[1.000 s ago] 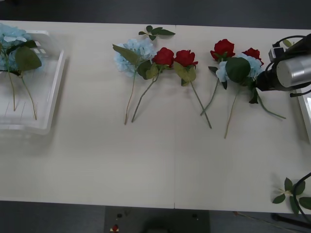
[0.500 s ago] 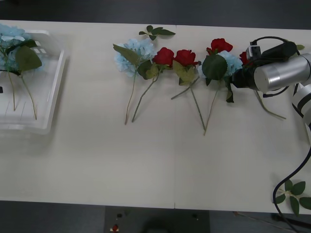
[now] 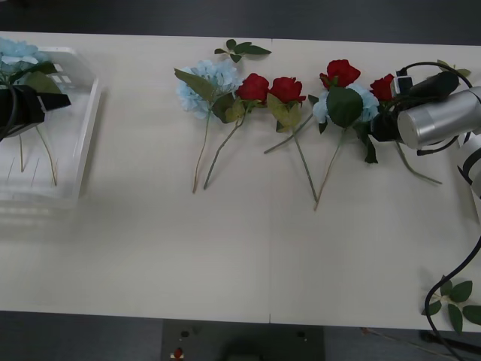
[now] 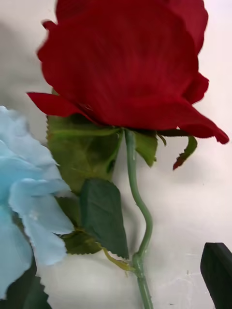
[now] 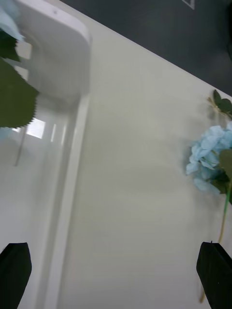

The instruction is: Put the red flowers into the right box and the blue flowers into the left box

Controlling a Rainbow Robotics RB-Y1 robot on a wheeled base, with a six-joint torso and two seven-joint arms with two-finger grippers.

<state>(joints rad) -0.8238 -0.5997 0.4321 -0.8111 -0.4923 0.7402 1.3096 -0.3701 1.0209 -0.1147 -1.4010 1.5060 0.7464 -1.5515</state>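
- Right claw (image 3: 382, 126) sits low at the right end of the flower row, its jaws apart. One black finger (image 4: 217, 273) stands clear of the stem, so nothing is pinched yet.
- Its wrist view looks straight onto the rightmost rose (image 3: 384, 86), whose thin stem runs down toward the gap between the fingers. This looks like the flower being lined up for a grasp.
- Just left of that rose lies a pale-blue cluster (image 3: 347, 105), its big leaf against the rose's leaves.
- Over the last second the arm swept left into this group and has since drawn back a little to the right. The cluster and the far rose (image 3: 342, 73) were nudged left, and the rose's stem now lies slanted toward the middle pair of roses (image 3: 270, 89).
- The tangle is therefore tighter, and I judge that lifting the rose may drag the blue cluster along.
- Farther left on the bench (image 3: 225, 248), another blue cluster (image 3: 204, 86) rests untouched.
- Left claw (image 3: 34, 105) has come in over the left box (image 3: 83, 143), with its fingers (image 5: 215, 270) spread wide and holding nothing. Two blue flowers (image 3: 15, 53) already lie inside.
- All four roses and two blue clusters are still on the bench.
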